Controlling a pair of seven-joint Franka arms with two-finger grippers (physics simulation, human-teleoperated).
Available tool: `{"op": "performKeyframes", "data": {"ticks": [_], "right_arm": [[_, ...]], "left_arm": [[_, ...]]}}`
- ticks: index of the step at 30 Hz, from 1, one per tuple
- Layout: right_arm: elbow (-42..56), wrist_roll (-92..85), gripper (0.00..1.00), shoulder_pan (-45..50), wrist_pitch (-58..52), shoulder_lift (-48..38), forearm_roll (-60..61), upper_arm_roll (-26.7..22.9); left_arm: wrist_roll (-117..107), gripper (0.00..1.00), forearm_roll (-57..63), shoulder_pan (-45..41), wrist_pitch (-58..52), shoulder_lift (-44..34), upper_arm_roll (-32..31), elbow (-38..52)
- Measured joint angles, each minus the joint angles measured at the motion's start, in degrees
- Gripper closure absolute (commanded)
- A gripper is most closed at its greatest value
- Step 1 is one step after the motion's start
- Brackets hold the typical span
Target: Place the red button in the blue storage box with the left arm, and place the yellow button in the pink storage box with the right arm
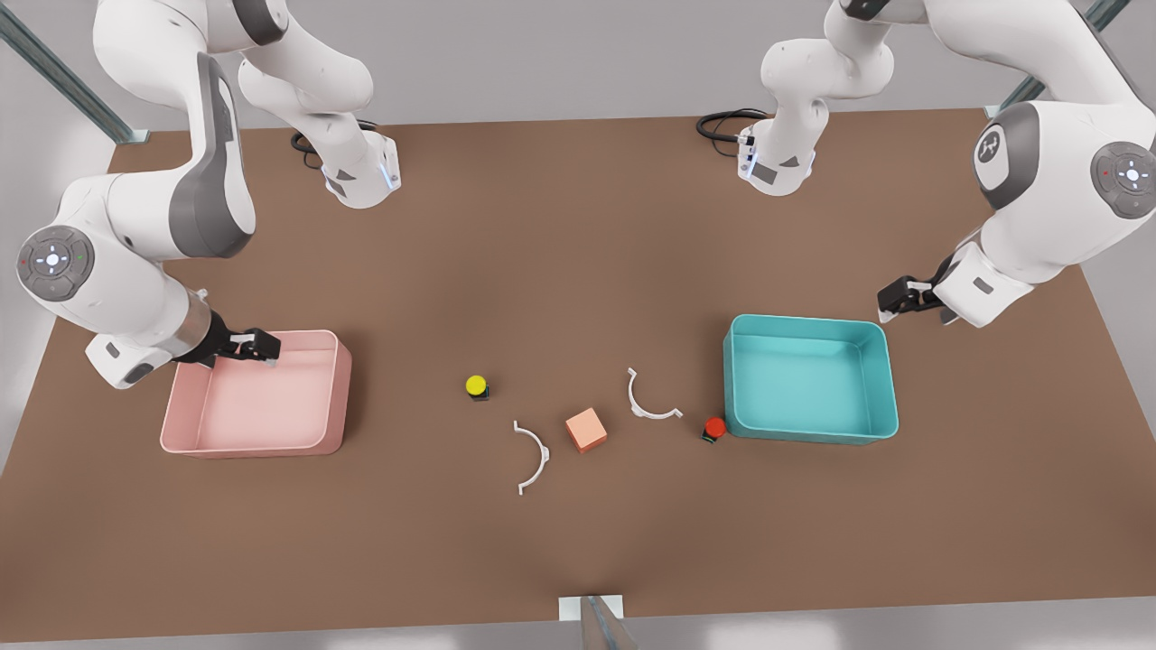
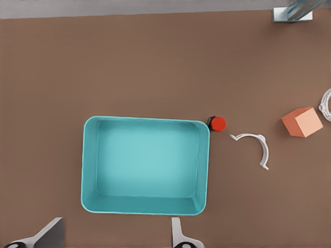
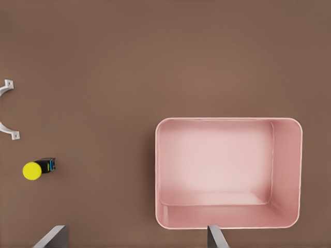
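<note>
I hang my left gripper point(image 1: 890, 309), fingers spread and empty, by the blue box point(image 1: 810, 377) since the red button point(image 1: 714, 428) touches its corner, while my right gripper point(image 1: 257, 348), also spread, hovers over the pink box point(image 1: 256, 394) (yellow button point(image 1: 476, 386) waits well apart).

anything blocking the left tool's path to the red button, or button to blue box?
Nothing visible. The left tool, open, hovers at the blue storage box's far corner; the red button sits outside its opposite corner. The white clip lies beside the button, not between.
</note>
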Motion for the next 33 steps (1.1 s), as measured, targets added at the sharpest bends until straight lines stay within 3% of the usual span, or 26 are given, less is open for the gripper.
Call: {"op": "performKeyframes", "data": {"ticks": [3,7,9,16,33], "right_arm": [[-1.2,0.2,0.00,0.0,0.0,0.1,0.2,0.5],[-1.8,0.5,0.00,-0.1,0.2,2.5,1.0,1.7],[-1.8,0.6,0.00,-0.2,0.3,4.1,1.4,1.9],[-1.9,2.3,0.00,3.5,2.0,8.3,3.9,4.1],[-1.9,11.6,0.00,15.3,11.7,19.0,4.2,4.2]], "left_arm": [[0.2,0.00,0.0,-3.5,0.1,1.8,0.0,0.1],[1.3,0.00,0.5,-16.2,4.9,10.1,-0.1,-0.2],[3.1,0.00,0.6,-18.5,9.6,14.8,-0.2,-0.3],[12.5,0.00,0.7,-19.1,23.6,23.8,-0.1,-0.3],[28.4,0.00,0.3,-16.6,38.0,30.2,0.1,-6.1]]}}
